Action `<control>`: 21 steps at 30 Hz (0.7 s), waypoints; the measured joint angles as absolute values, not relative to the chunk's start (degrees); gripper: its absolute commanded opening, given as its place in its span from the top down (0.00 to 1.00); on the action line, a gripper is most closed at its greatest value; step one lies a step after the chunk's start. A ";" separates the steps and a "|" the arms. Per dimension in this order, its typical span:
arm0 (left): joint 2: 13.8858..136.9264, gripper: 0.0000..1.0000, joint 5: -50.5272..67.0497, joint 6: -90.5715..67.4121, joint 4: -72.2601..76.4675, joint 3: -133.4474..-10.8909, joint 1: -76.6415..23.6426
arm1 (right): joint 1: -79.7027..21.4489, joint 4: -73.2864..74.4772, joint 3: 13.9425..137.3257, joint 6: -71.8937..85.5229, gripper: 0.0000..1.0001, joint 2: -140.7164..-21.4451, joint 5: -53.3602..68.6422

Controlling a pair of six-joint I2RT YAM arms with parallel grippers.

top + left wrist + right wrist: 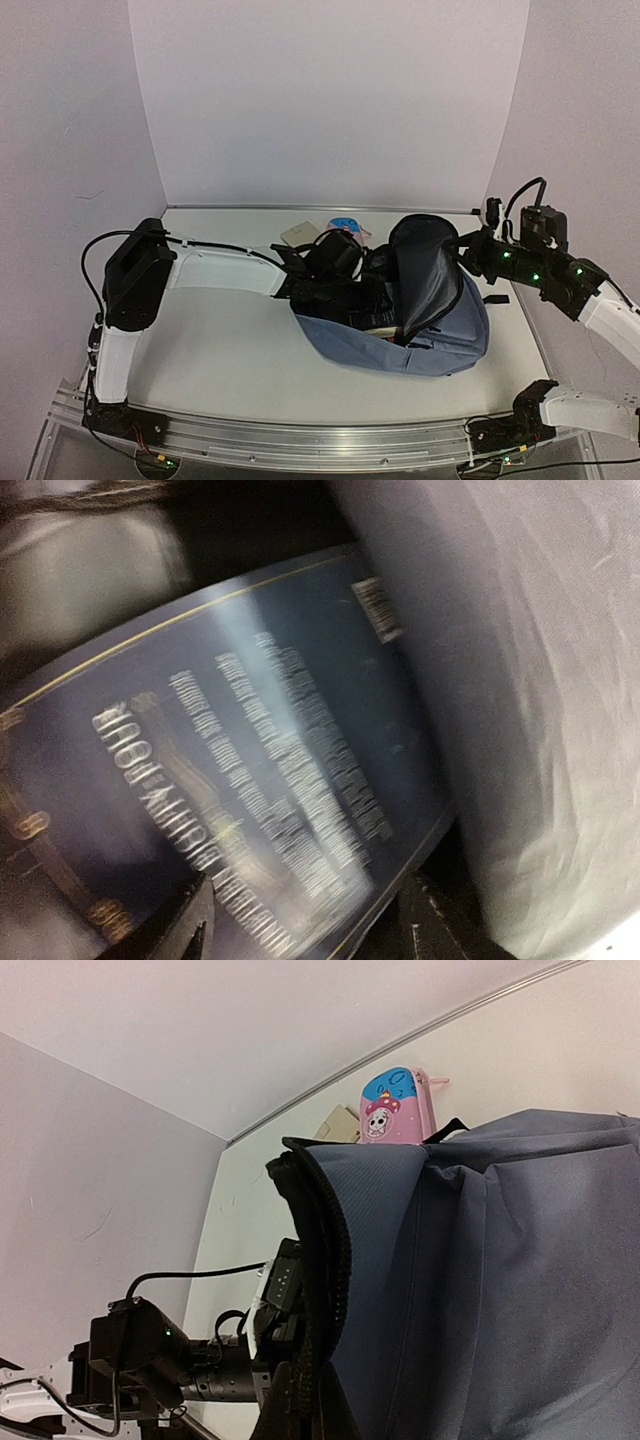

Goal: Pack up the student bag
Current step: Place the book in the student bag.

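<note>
Student bag (440, 345) rim lifted by right gripper (464, 249), mouth wide.

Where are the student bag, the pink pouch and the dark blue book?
student bag (400, 355), top external view, grey-blue side.
pink pouch (395, 1110), right wrist view, printed face.
dark blue book (250, 750), left wrist view, printed cover.

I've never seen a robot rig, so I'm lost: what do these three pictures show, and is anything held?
Two robot arms stand at a pale table. One picture looks down from above; the others come from a camera on each wrist. A large soft grey-blue fabric backpack lies open. The right gripper, shut, seems to pinch its raised flap. The left gripper reaches inside, above a dark blue glossy cover with white lettering; whether it grips is unclear. Behind lie a pink cartoon-printed case and a flat beige item.
</note>
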State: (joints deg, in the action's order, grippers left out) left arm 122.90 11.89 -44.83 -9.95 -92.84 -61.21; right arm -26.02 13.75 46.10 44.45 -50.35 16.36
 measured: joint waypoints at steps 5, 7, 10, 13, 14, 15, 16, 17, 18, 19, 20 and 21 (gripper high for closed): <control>118.12 0.22 6.97 -44.55 -14.34 -89.85 -60.99 | -26.02 13.74 46.03 44.46 1.00 -50.35 16.36; 116.81 0.21 6.09 -44.84 -15.11 -88.64 -60.61 | -26.02 13.74 45.97 44.45 1.00 -50.35 16.36; 116.60 0.21 5.91 -45.17 -16.14 -88.01 -60.23 | -26.02 13.74 45.95 44.45 1.00 -50.35 16.36; 116.70 0.21 5.93 -45.47 -17.73 -87.94 -59.98 | -26.02 13.74 45.93 44.47 1.00 -50.35 16.36; 116.76 0.21 5.94 -45.47 -17.98 -87.94 -59.92 | -26.02 13.74 45.93 44.47 1.00 -50.34 16.36; 116.89 0.21 5.97 -45.46 -18.01 -87.94 -59.87 | -26.02 13.74 45.93 44.47 1.00 -50.31 16.36; 117.06 0.21 6.15 -45.45 -18.00 -87.94 -59.84 | -26.02 13.75 45.93 44.48 1.00 -50.26 16.36; 117.26 0.20 6.39 -45.45 -17.98 -87.94 -59.83 | -26.02 13.76 45.93 44.49 1.00 -50.18 16.36; 117.47 0.21 6.73 -45.43 -17.97 -87.95 -59.83 | -26.02 13.76 45.93 44.52 1.00 -50.08 16.36; 117.79 0.21 7.20 -45.42 -17.91 -88.01 -59.83 | -26.02 13.76 45.91 44.57 1.00 -49.99 16.36; 118.11 0.22 7.67 -45.41 -17.85 -88.09 -59.83 | -26.02 13.76 45.89 44.62 1.00 -49.91 16.36; 118.53 0.23 8.12 -45.41 -17.89 -88.39 -59.83 | -26.02 13.76 45.82 44.65 1.00 -49.85 16.36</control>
State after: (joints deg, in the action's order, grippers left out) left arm 118.53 8.12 -45.41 -17.89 -88.39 -59.83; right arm -26.02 13.76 45.82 44.65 -49.85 16.36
